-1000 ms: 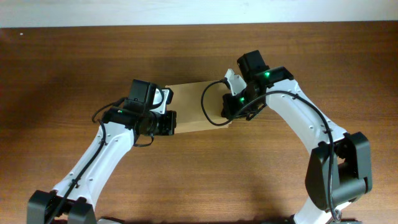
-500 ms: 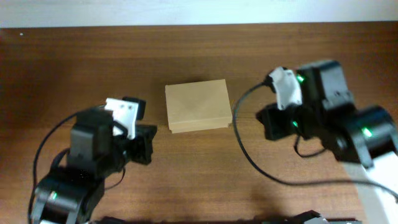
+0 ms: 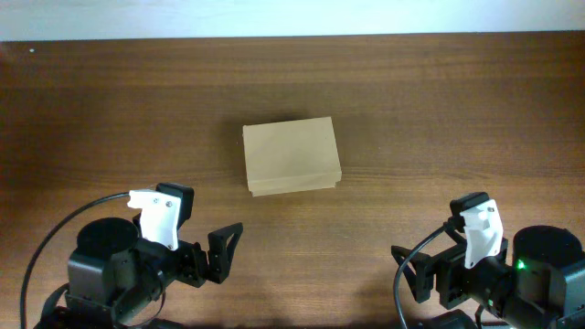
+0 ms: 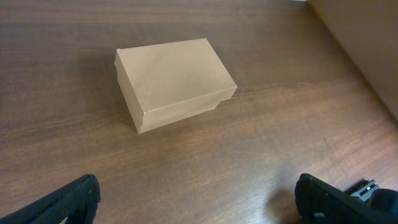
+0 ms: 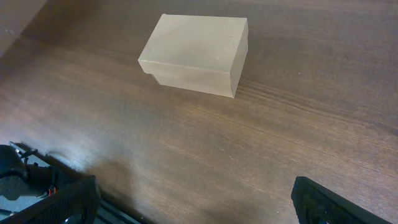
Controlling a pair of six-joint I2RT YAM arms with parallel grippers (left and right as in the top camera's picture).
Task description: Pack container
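The wooden table (image 3: 91, 110) has the container (image 3: 291, 157) sitting flat around its middle, lid folded down, so there's no seeing what's packed inside. Both arms are raised at the near edge, well apart from the box. The left gripper (image 4: 199, 200) and right gripper (image 5: 199, 204) each have their fingers spread wide with nothing in them, so my guess is the box is done with.

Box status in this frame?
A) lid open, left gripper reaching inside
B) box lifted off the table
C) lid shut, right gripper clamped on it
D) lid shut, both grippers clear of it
D: the cardboard box sits closed on the table, while the left gripper and right gripper are both open near the front edge, well apart from it.
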